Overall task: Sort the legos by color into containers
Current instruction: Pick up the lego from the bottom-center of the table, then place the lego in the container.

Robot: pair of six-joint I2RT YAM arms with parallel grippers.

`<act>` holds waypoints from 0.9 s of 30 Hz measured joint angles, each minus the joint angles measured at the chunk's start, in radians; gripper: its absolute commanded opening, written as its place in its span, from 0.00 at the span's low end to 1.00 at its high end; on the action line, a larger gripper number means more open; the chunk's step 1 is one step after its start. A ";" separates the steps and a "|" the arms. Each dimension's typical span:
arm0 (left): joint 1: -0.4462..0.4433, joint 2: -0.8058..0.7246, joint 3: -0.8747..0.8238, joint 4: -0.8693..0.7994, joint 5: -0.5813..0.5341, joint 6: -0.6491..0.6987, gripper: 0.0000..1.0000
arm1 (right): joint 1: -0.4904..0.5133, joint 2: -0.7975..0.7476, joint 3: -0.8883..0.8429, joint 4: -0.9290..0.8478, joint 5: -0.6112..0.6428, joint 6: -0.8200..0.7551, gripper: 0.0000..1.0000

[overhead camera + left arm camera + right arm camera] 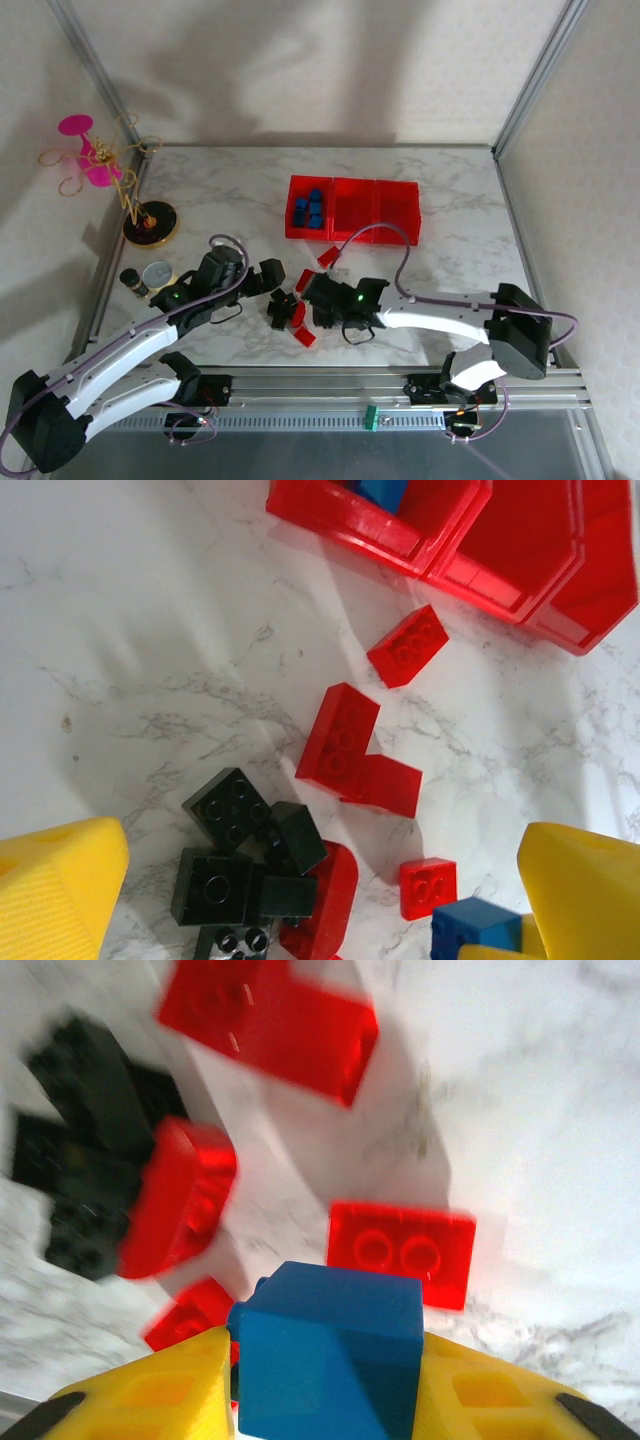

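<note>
Marbled table [200, 190]; blue lego [330, 1350] in right gripper [325, 1392], stud lettering seemingly blurred.

White marble tabletop [230, 190], gold wire stand with pink discs [100, 165], round silver tin [157, 273]

arms [130, 345]: white links, black joints | cables [375, 232]: purple-grey | LEDs [357, 296]: green | end effector fingers [60, 890]: yellow

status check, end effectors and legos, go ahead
Right end effector shut on blue lego. Left end effector open, over loose red legos and black legos. More blue legos in left container. Nothing seen in the way.
</note>
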 measured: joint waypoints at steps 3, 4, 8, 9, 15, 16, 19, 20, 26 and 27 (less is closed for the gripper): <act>0.000 0.000 0.033 0.000 -0.027 -0.006 1.00 | -0.079 -0.003 0.071 0.005 0.018 -0.080 0.36; 0.000 0.000 0.044 0.001 -0.038 -0.010 1.00 | -0.107 0.000 0.097 0.009 0.023 -0.110 0.36; 0.000 0.001 0.083 0.006 -0.077 -0.018 1.00 | -0.213 0.052 0.208 0.053 0.035 -0.237 0.36; 0.000 0.003 0.090 0.008 -0.086 -0.018 1.00 | -0.237 0.077 0.238 0.072 0.040 -0.268 0.36; 0.027 0.042 0.128 0.014 -0.110 -0.016 1.00 | -0.334 0.267 0.402 0.168 0.047 -0.417 0.36; 0.035 0.047 0.132 0.014 -0.111 -0.016 1.00 | -0.346 0.303 0.428 0.180 0.044 -0.436 0.36; 0.063 0.060 0.138 0.021 -0.113 -0.016 1.00 | -0.375 0.406 0.503 0.216 0.041 -0.484 0.36; 0.076 0.064 0.140 0.025 -0.113 -0.016 1.00 | -0.384 0.436 0.525 0.224 0.040 -0.497 0.36; 0.146 0.088 0.148 0.055 -0.110 -0.011 1.00 | -0.426 0.603 0.658 0.262 0.039 -0.558 0.37; 0.155 0.096 0.151 0.061 -0.109 -0.008 1.00 | -0.433 0.624 0.673 0.268 0.039 -0.568 0.38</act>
